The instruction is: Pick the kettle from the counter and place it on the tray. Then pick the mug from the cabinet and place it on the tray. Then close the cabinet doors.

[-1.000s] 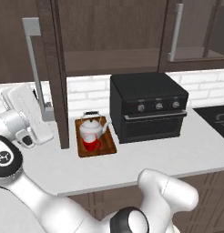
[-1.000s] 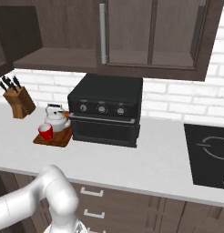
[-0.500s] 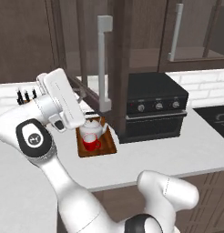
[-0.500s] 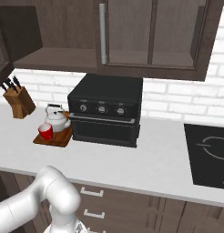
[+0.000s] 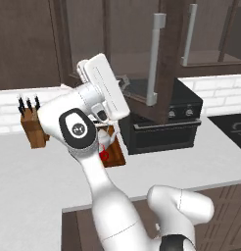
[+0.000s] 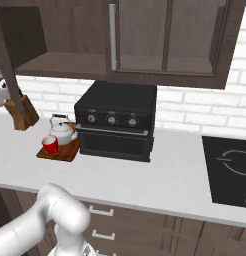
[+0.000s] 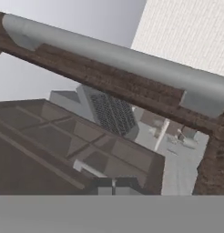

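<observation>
White counter [image 6: 145, 172] runs under the dark cabinet [image 6: 60, 35], whose left door [image 5: 164, 63] hangs swung out over the black oven [image 6: 117, 120]. Tray [image 6: 65, 151] sits just left of the oven, holding kettle [image 6: 61, 131] and red mug [image 6: 50, 145] side by side. Gripper [image 7: 113, 185] fingertips look pressed together, grasping nothing, below the door's grey bar handle [image 7: 118, 59].

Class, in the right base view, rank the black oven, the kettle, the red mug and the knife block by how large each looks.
Largest to smallest:
1. black oven
2. knife block and kettle: too alike to rank, and the block is partly cut off by the door edge
3. red mug
</observation>
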### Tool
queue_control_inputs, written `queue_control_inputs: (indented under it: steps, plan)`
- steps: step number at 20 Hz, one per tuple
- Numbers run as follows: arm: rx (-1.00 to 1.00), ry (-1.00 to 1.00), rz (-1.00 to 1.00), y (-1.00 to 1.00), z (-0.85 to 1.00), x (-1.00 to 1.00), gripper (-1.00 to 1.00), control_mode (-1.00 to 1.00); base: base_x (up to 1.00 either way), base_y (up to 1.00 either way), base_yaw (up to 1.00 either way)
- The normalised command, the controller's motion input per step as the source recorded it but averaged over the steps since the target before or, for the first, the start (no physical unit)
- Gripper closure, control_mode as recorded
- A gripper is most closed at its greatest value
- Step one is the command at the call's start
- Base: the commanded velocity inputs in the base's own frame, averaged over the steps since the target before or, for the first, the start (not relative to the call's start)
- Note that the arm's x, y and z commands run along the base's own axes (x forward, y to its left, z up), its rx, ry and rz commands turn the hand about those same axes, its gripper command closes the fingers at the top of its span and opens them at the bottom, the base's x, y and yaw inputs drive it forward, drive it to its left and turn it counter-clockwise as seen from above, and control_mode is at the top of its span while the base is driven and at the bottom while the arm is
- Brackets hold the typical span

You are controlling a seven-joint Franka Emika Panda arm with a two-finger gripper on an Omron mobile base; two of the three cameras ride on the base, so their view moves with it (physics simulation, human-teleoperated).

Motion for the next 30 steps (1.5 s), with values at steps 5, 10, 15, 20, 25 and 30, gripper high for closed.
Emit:
queue_control_inputs:
  steps: [5,10,15,20,25,30]
  plan:
    - [0.04,-0.17,0.1,-0.63,0.6,0.45,1.0,-1.0,0.0,0.0,0.0]
    - [0.26,-0.01,0.25,-0.2,0.29,0.96,1.0,-1.0,0.0,0.0,0.0]
    - [0.26,0.16,0.43,-0.02,-0.02,1.0,1.0,-1.0,0.0,0.0,0.0]
    - [0.18,0.11,0.39,-0.06,-0.28,1.0,1.0,-1.0,0.0,0.0,0.0]
    - [0.0,0.1,0.34,-0.01,-0.83,1.0,1.0,-1.0,0.0,0.0,0.0]
    - [0.03,0.09,0.37,-0.19,-0.66,1.0,1.0,-1.0,0.0,0.0,0.0]
